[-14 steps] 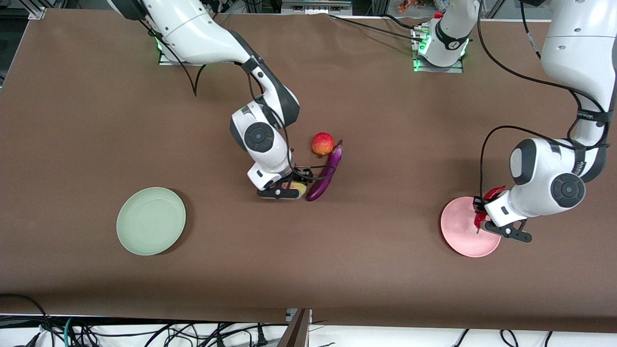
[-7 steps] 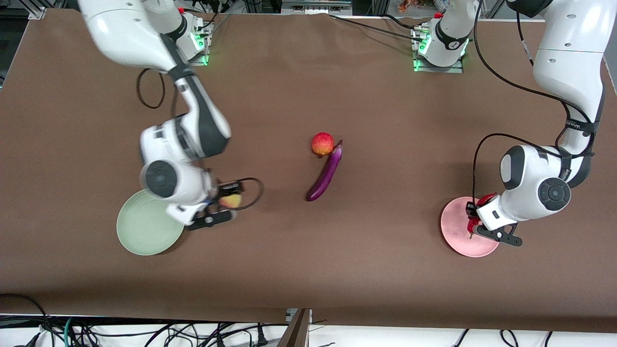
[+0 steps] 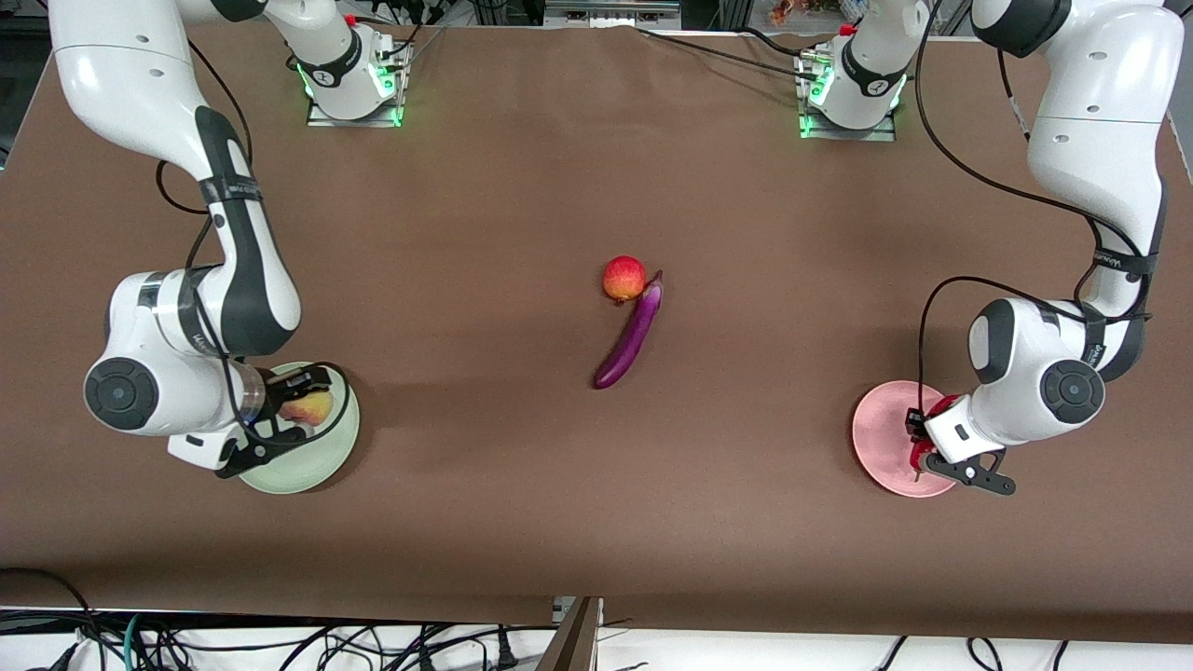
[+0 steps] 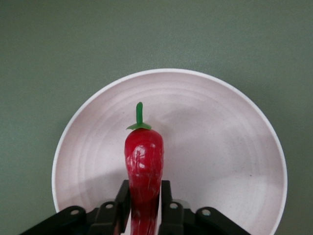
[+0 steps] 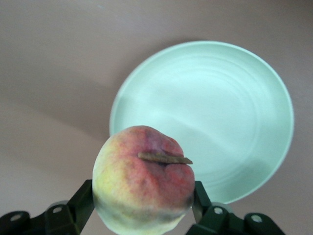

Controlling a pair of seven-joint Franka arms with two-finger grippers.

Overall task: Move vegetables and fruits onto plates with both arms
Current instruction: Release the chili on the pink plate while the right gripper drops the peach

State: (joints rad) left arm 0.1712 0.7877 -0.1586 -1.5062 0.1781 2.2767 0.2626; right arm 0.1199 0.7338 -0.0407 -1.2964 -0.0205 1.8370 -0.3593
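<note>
Front view: lower right end effector (image 3: 280,424), holding peach (image 3: 308,407), onto green plate (image 3: 326,461); left end effector (image 3: 932,457), holding chili pepper (image 4: 143,171), onto pink plate (image 3: 881,438).

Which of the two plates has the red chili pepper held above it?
The pink plate, toward the left arm's end; the left claw holds the chili pepper over it. The green plate has the peach above it.
</note>
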